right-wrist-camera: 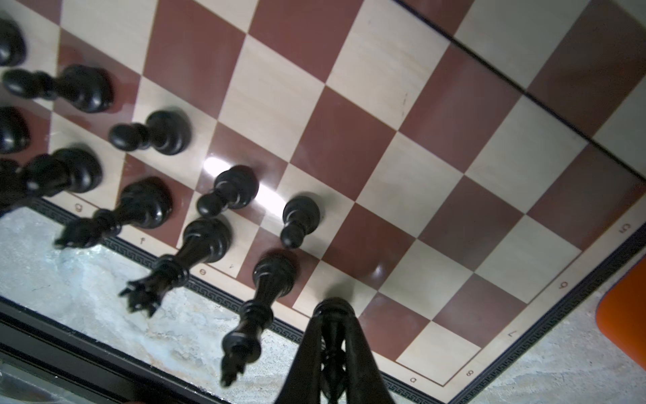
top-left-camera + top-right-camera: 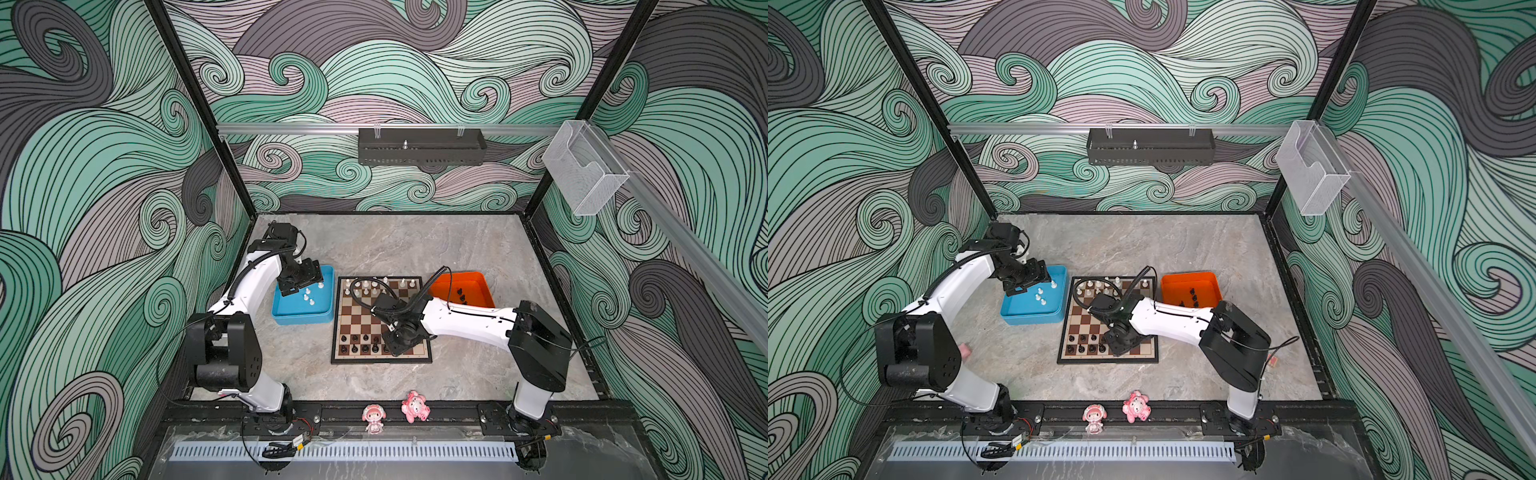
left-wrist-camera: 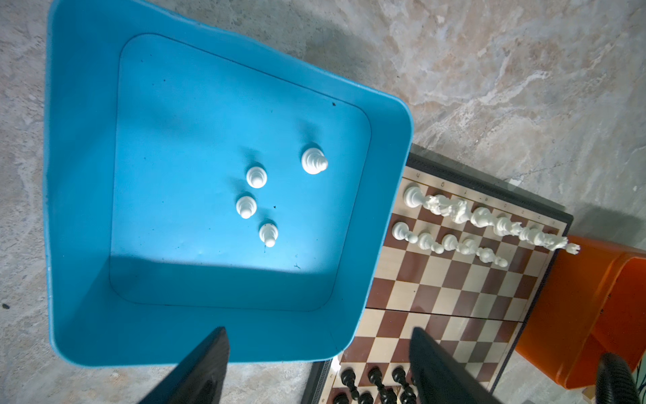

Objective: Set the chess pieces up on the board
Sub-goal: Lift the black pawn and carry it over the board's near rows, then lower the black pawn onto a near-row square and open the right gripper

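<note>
1. The left gripper (image 3: 318, 332): jaws stood spread wide with nothing between them. It hung over the blue tray (image 3: 80, 175), above the wall nearest its fingers.
2. The four white chessmen (image 3: 256, 176): on the tray floor, ahead of the left gripper's fingertips. All were upright and none touched, and one was taller than the other three.
3. The board (image 3: 437, 290): flat on the table just beside the blue tray, off to one side of the left gripper and directly under the right gripper (image 1: 332, 314).
4. The right gripper: fingers pressed in on a single black chessman (image 1: 331, 307), its base down over a cream square in the board's edge row. From where I stood I could not tell whether the base touched the square.
5. The black rows (image 1: 206, 241): two lines of pieces standing on the board close beside the right gripper, all to one side of it.
6. The white rows (image 3: 484, 216): two lines along the board's opposite edge, well apart from the right gripper.
7. The orange tray (image 2: 444, 282): beside the board, on the far side of the right gripper's forearm. A few spare black chessmen (image 2: 460, 294) lay inside.
</note>
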Tool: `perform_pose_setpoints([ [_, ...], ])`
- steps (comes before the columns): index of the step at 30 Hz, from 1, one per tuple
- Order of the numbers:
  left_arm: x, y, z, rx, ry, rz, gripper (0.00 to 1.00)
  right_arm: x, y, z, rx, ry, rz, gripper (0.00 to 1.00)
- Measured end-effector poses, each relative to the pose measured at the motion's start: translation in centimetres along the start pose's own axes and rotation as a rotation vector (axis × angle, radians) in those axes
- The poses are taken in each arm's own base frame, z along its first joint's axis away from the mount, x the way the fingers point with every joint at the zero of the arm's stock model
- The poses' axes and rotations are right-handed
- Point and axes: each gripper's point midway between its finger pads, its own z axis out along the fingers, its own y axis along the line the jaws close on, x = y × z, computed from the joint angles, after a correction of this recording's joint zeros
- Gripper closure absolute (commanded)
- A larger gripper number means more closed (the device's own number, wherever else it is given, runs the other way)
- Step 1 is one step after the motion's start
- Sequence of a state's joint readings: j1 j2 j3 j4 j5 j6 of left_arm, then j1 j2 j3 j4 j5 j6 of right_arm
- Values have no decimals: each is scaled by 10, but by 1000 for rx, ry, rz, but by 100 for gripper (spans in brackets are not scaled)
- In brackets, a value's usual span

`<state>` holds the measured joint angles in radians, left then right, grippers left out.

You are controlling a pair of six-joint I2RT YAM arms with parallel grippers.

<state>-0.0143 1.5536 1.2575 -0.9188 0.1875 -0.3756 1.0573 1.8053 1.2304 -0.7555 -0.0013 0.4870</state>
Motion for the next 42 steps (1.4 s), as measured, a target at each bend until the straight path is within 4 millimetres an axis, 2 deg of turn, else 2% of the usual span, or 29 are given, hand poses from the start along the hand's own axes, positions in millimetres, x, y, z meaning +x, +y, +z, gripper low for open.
perform_pose_setpoints([
  [21, 0, 0, 1, 1, 1, 0, 17, -2, 2, 5, 0, 14, -4, 82],
  [42, 0, -1, 2, 5, 0, 0, 17, -2, 0, 5, 16, 25, -4, 70],
])
